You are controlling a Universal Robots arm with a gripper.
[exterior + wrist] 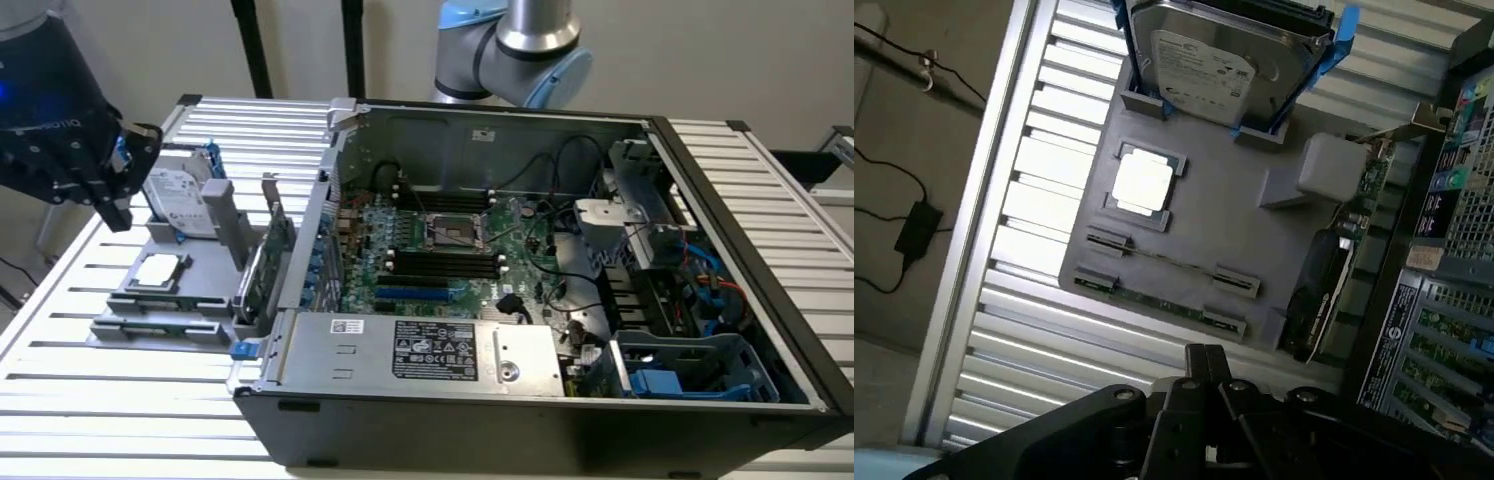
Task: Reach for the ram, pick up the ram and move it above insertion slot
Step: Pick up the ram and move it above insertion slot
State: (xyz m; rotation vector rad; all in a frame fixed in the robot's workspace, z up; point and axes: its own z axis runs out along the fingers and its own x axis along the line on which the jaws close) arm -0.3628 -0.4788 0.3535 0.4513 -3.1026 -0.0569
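Exterior view. A ribbed aluminium tabletop (80,400) carries an open computer case (534,420) of dark sheet metal. To the exterior view's left of it, at about nine o'clock from the case, lies a flat grey holder (200,290). The black claw (115,215) hangs at about ten o'clock from the case, above the holder's outer edge, with open air around it on the side away from the case. The arm's grey and blue joint (514,50) stands behind the case at twelve o'clock. A tall green expansion card (276,255) stands upright between holder and case wall and closes that side. On the green motherboard (494,230) the long black slots (447,265) lie parallel and uncovered.

Wrist view. The claw (1204,358) has its two dark, angular fingers pressed together with nothing between them. It is poised over the slatted tabletop (1044,130), just beside the holder (1224,215). The ram (1154,298), a long, thin green strip, lies flat in the holder's edge row nearest the claw, between two grey end clips, and is not touched by the claw. Farther in sit a square, bright metal processor (1143,183) in a recess and a silver, labelled hard drive (1219,65) propped in blue brackets. The holder is matt and smooth, and the tabletop is glossy and grooved.
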